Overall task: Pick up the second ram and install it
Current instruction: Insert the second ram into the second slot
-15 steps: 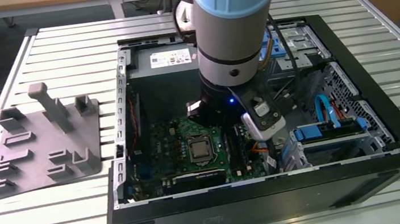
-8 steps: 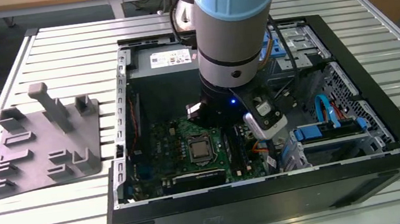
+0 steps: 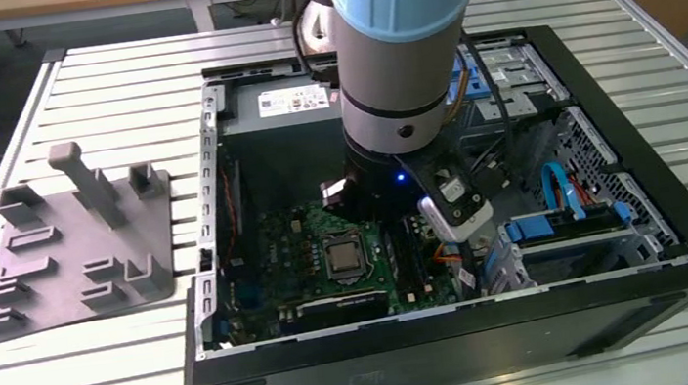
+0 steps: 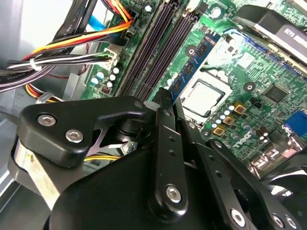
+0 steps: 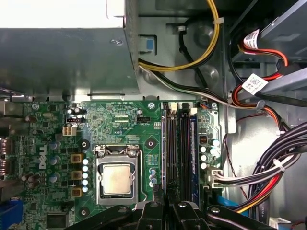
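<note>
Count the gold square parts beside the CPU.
3 gold square parts in one row alongside the CPU: a middle one and one at each end. Both wrist views show three; none seems hidden.

**Second ram clamped on edge above the board**

In the second wrist view the second ram (image 4: 194, 60) is a thin, narrow, dark blue stick carrying a row of black chips. Its middle part sits between the fingers (image 4: 165, 124), which pinch it. From there it runs straight out past the fingertips on both sides, standing on its long edge. It sits above the green board, parallel to the long dark slots beside it.
</note>
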Tool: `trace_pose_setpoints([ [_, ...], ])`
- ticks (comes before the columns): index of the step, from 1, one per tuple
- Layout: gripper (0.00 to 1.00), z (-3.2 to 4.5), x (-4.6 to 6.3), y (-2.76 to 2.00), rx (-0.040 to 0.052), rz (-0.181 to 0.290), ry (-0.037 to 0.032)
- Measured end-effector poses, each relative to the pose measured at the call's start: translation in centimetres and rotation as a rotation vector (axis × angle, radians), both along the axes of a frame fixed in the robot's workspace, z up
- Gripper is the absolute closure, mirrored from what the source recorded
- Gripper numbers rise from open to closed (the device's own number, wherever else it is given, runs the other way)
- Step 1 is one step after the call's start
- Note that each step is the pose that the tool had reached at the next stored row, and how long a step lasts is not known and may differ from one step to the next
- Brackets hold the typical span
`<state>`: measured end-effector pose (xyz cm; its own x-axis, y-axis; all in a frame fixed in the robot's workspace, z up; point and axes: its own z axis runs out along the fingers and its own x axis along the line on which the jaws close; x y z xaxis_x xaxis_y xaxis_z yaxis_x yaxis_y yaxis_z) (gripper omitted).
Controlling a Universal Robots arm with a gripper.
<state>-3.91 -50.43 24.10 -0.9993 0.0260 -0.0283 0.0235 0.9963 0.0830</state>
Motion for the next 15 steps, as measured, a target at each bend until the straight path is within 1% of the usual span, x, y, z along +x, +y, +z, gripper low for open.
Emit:
trace_pose_setpoints([
  [12,0.86,-0.70,0.0,0.01,0.0000,0.000,0.0000],
  [13,0.86,-0.98,0.0,0.18,-0.0002,0.000,0.0000],
  [15,0.86,-1.26,0.1,0.33,0.0001,0.001,0.0000],
])
